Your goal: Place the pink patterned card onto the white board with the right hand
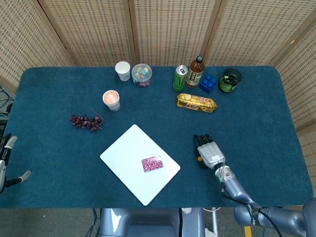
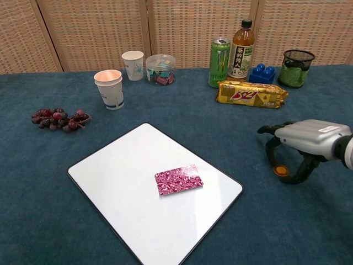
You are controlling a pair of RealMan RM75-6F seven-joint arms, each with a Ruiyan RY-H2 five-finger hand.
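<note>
Pink patterned card [image 2: 178, 180] on white board [image 2: 121, 182], right hand [image 2: 302, 144] palm-down

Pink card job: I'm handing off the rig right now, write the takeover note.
Right hand: empty, fingers arched down over the cloth to the right of the white board, holding nothing; a small orange disc lies under it.
Left hand: at the table's left edge, off the work area, fingers apart, empty.
Pink patterned card: lying flat on the board, toward its right side.
Done: card placed and released.
Left: probably only pulling the right hand away; the card needs no further handling.
</note>
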